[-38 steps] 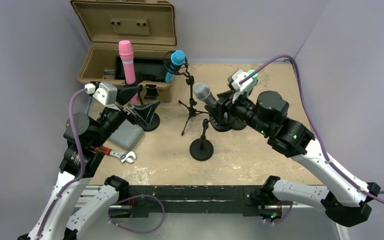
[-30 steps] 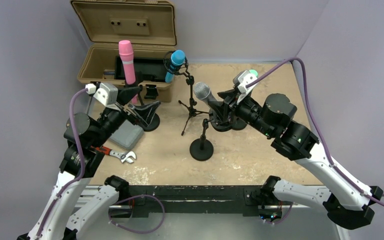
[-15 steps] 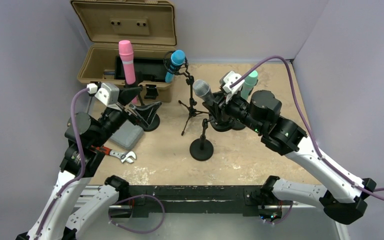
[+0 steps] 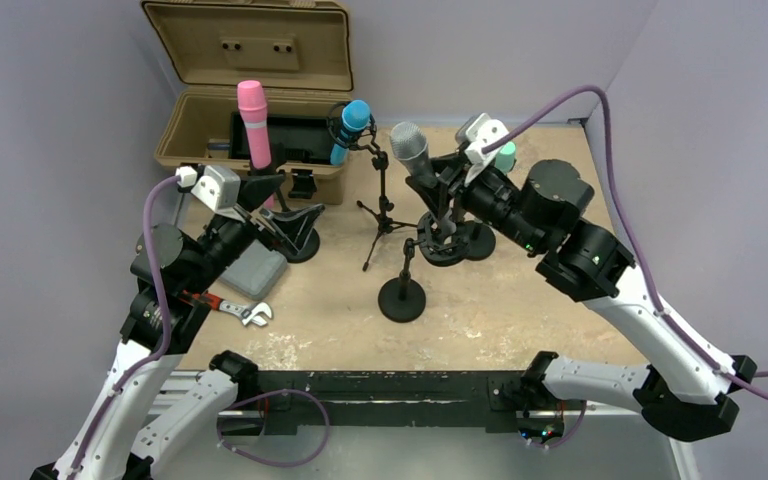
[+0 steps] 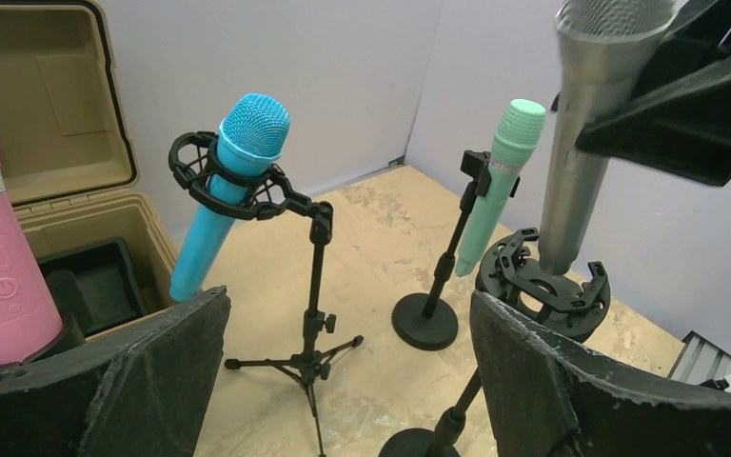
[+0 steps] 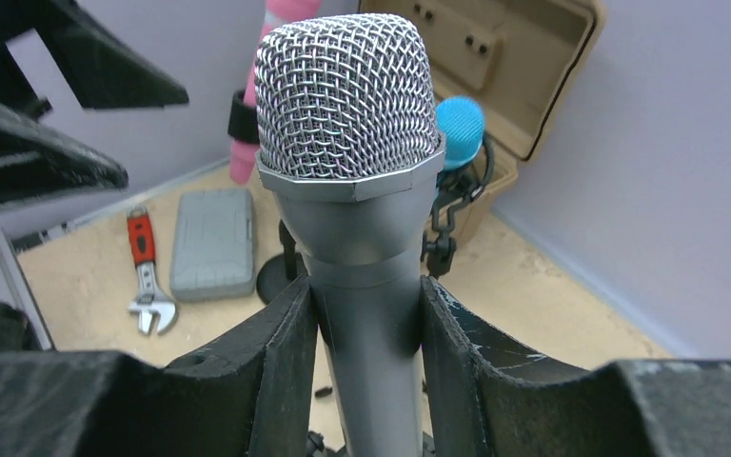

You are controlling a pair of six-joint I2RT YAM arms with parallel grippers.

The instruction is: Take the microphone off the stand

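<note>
Microphone [image 4: 413, 155] lifted higher than before (tilted), clamped in right tool [image 6: 366, 328].

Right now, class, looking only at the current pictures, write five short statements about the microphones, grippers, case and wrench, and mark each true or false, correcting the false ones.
1. The right gripper is shut on the silver microphone. True.
2. The blue microphone lies flat on the table. False: it sits tilted in a ring mount on a tripod stand.
3. The case has its lid open. True.
4. The left gripper holds the pink microphone. False: it is open and empty, and the pink microphone is outside its fingers.
5. The wrench is inside the case. False: it lies on the table by the grey box.
</note>
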